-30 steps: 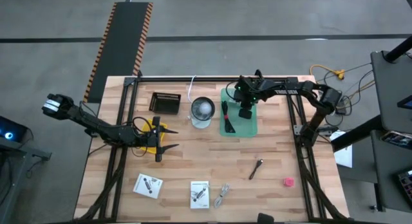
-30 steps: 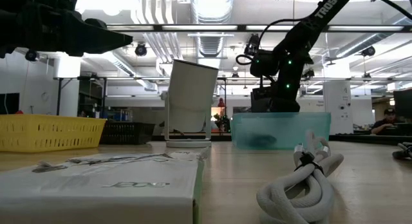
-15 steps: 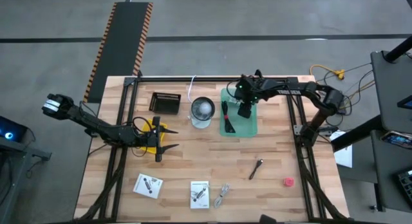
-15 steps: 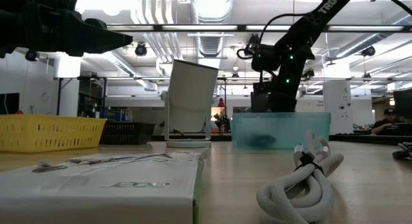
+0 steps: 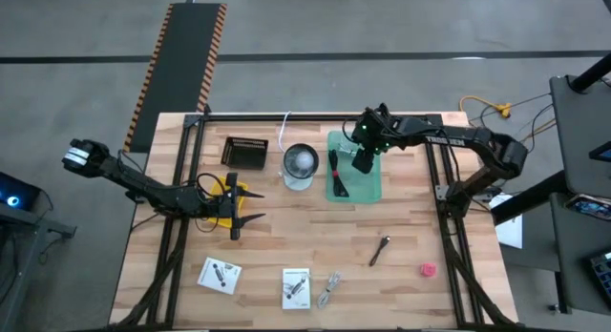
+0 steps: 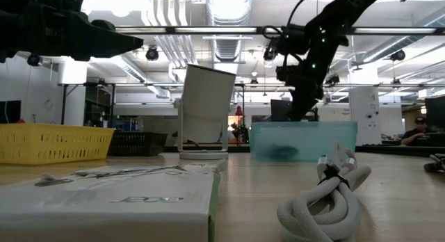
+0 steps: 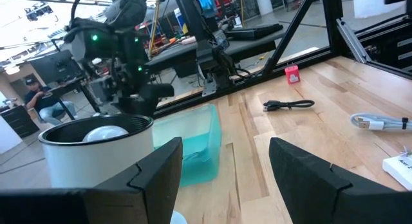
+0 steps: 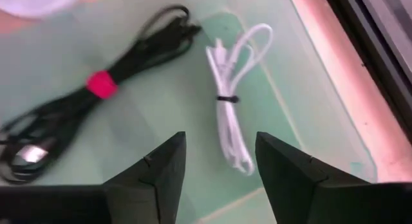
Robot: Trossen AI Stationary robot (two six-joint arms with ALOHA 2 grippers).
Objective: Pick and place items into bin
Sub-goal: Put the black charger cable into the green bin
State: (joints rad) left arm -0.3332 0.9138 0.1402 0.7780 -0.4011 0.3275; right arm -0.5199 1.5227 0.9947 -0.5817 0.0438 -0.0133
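The right gripper (image 5: pixel 363 163) hangs over the teal bin (image 5: pixel 371 187) at the far side of the bench (image 5: pixel 315 237), jaws apart and empty. Its wrist view looks straight down past them at a white cable (image 8: pixel 233 118) lying loose on the bin floor beside a black cable (image 8: pixel 96 130) bound with a red tie, so both appear to be already delivered. The gripper sits centred above the bin, probably so anything let go lands inside the walls.

The left gripper (image 5: pixel 236 206) waits over the bench's left part next to a yellow basket (image 5: pixel 226 200), jaws apart and holding nothing, well clear of the other arm's working area.

Still on the bench near its front edge, well apart from the bin, are:
- two white boxes (image 5: pixel 219 275), the second (image 5: pixel 296 287) just to its right
- one grey coiled cable (image 5: pixel 329 289)
- one short bundled black cable
- one pink lump (image 5: pixel 428 269)

That makes five items left to move and two in the bin. They lie spread in a loose row, which leaves room around each for the jaws.

A white lamp (image 5: pixel 300 166) and a black tray (image 5: pixel 244 152) stand beside the bin and look like fixtures, not items.
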